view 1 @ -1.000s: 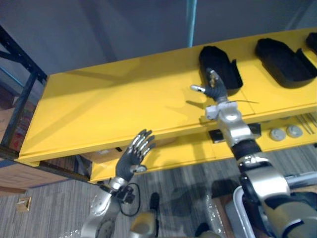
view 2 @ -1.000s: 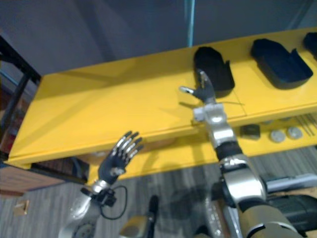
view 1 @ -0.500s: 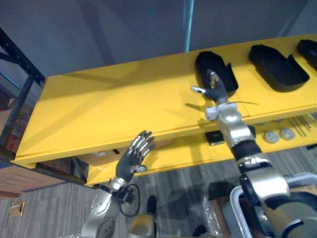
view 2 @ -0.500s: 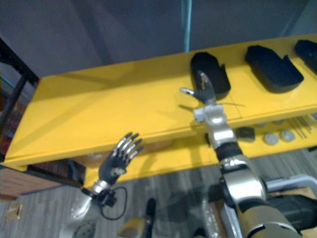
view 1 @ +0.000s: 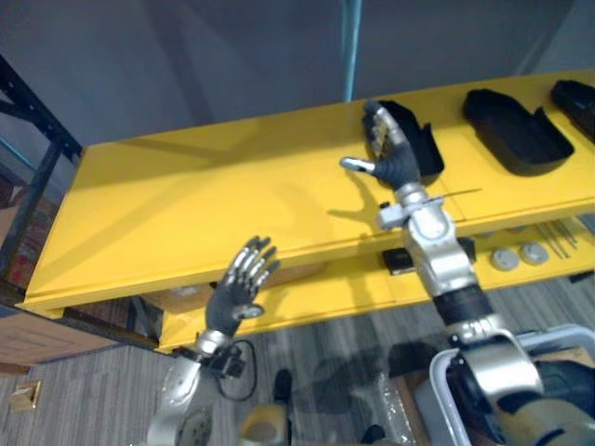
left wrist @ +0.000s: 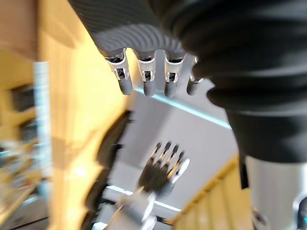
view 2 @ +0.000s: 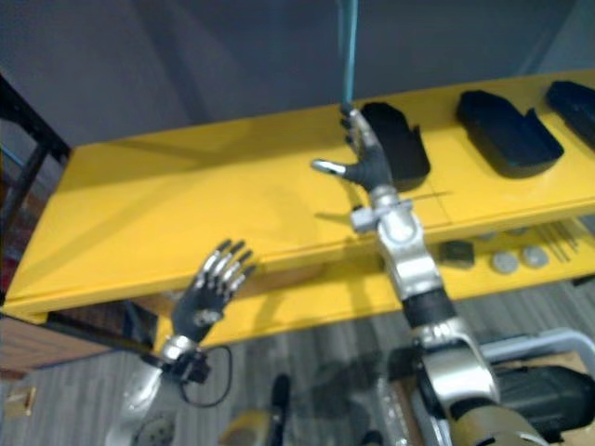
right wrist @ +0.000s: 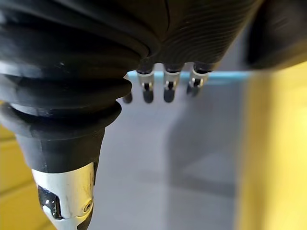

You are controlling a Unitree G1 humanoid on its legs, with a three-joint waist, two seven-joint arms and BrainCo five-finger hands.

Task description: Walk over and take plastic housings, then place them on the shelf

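Note:
Three black plastic housings lie along the back of the yellow top shelf [view 1: 186,214]: the nearest housing [view 1: 416,137], a second housing [view 1: 516,130] to its right, and a third housing [view 1: 576,96] at the view's right edge. My right hand [view 1: 390,153] is raised just left of the nearest housing, open, fingers straight and thumb spread, holding nothing. My left hand [view 1: 237,293] is held open in front of the shelf's front edge, fingers spread and empty. In the left wrist view my left hand's fingers [left wrist: 144,79] point straight, with the right hand [left wrist: 163,167] beyond them.
A lower yellow shelf [view 1: 316,288] carries round metal parts [view 1: 521,254] and a small dark block [view 1: 400,258]. A dark metal rack post [view 1: 42,177] stands at the left. A grey wall rises behind the shelves.
My right hand has lifted off the housing and moved up and slightly left, fingers still straight. The left hand has risen a little. The camera has shifted slightly.

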